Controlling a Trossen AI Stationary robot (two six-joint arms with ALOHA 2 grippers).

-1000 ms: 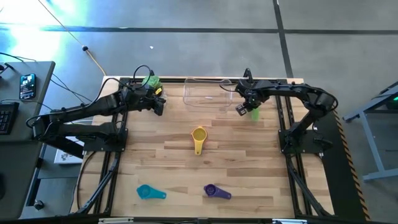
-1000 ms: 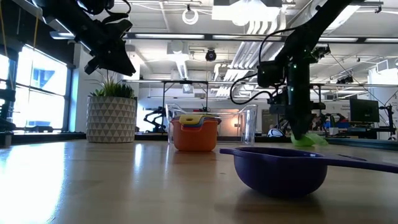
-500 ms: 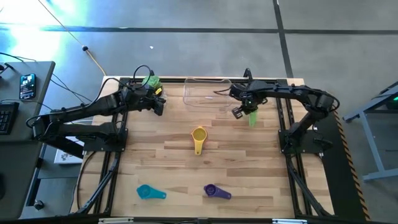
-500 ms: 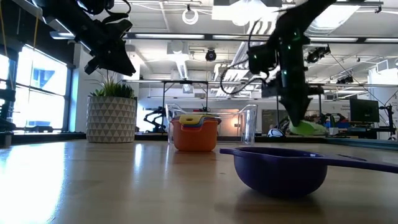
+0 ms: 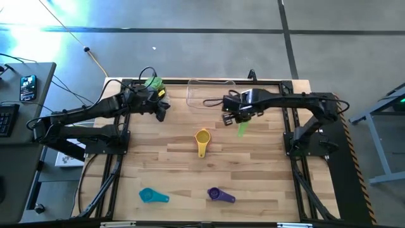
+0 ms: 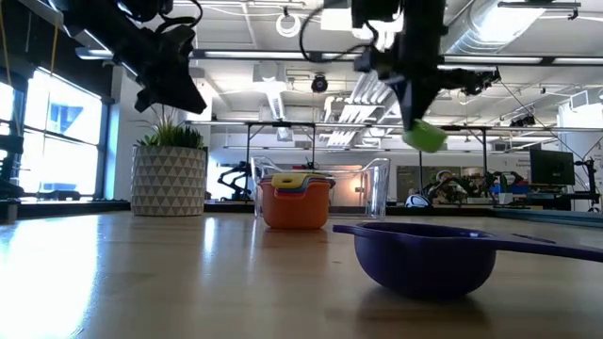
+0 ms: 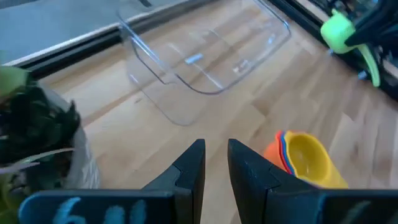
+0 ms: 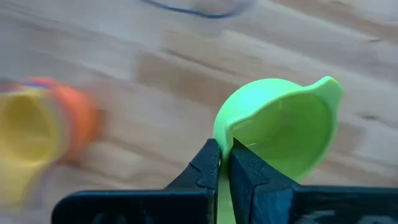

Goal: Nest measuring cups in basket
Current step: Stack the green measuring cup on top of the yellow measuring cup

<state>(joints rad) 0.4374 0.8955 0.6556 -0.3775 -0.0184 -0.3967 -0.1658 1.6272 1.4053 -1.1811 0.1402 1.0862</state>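
Right pincer point(image 5: 233, 118): closed on the handle of the green cup point(image 5: 242, 128), carried clear of the counter point(image 5: 177, 158), just right of the basket's near right corner; the right wrist view shows both fingers point(image 8: 208, 163) pinching the cup handle, bowl facing outward.
Left pincer point(image 5: 161, 111): waiting above the far left of the counter beside the white pot with a plant point(image 5: 152, 83); its fingers point(image 7: 193, 163) stand a narrow gap apart and hold nothing.
Basket point(image 5: 211, 95): clear tray at the far middle of the counter, with no cups in it.
Nested stack point(image 5: 202, 139): orange cup outermost, yellow innermost, other colours between, lying mid-counter near of the basket, handle pointing nearward.
Loose cups: teal cup point(image 5: 150, 196) at near left, purple cup point(image 5: 219, 195) at near middle, well apart from the stack.
Step in hand: likely carrying the green cup toward the stack or the basket; which one I cannot tell.
Doing it well: keep the pinch firm on the thin handle, since the bowl hangs off to one side and could swing. Bring the cup level before lowering. If it is the largest, it should go under the stack, not into it.
Risk: a tilted release may let the light cup roll or tip.
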